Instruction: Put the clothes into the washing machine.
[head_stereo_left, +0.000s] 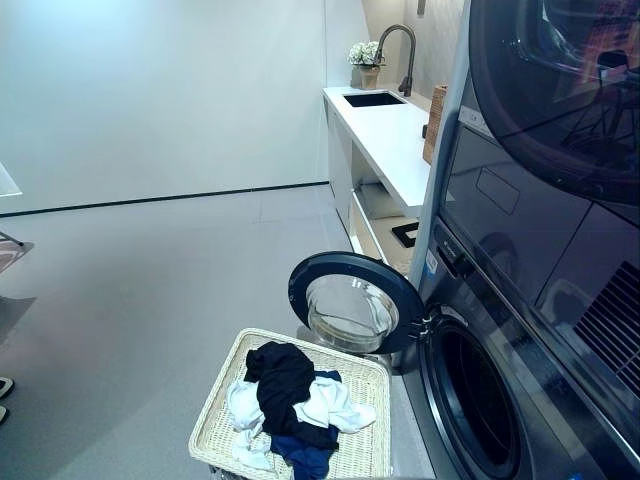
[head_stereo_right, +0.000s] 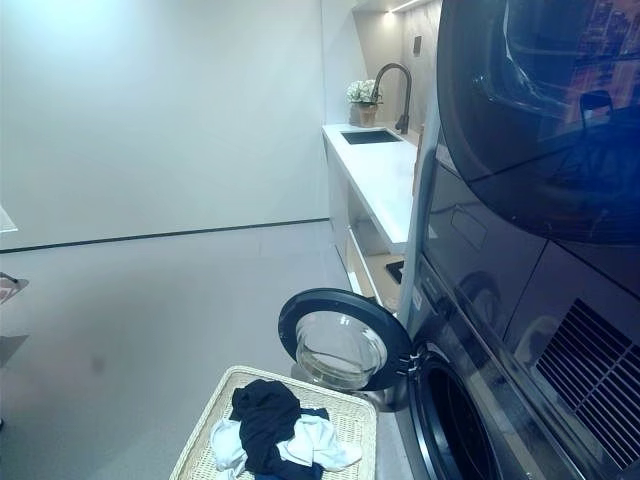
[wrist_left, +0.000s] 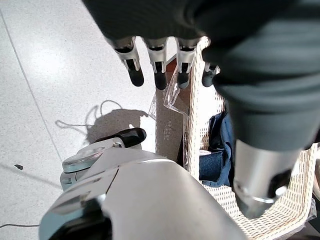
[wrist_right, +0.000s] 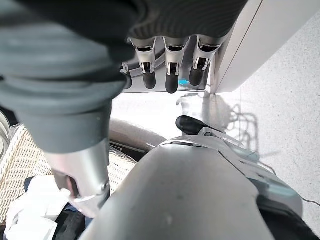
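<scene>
A pale grey floor (head_stereo_left: 160, 290) runs back to a plain white wall, where a dark strip marks the join. Along the far right a white desk (head_stereo_left: 395, 140) carries a sunken black sink (head_stereo_left: 373, 99) with a tall dark tap (head_stereo_left: 405, 55) and a small pot of white flowers (head_stereo_left: 364, 55) behind it. Nearer, the dark stacked washing machine (head_stereo_left: 520, 290) rises up the right side; its round door (head_stereo_left: 355, 302) stands swung wide open toward the room and the drum opening (head_stereo_left: 475, 400) is dark.

On a plastic-wrapped box just before the open door sits a white woven basket (head_stereo_left: 225, 395). In it lie the clothes (head_stereo_left: 290, 400): a black garment heaped on top, white pieces either side of it, and a dark blue one at the near edge.

The left hand (wrist_left: 157, 60) hangs above the floor with its fingers straight and apart, holding nothing; the basket's rim is right beside the fingertips and blue cloth shows in the basket past them. The right hand (wrist_right: 170, 62) also hangs slack with straight fingers, empty, above the floor near the foot of the machine, the basket and white clothes off to its thumb side.
</scene>
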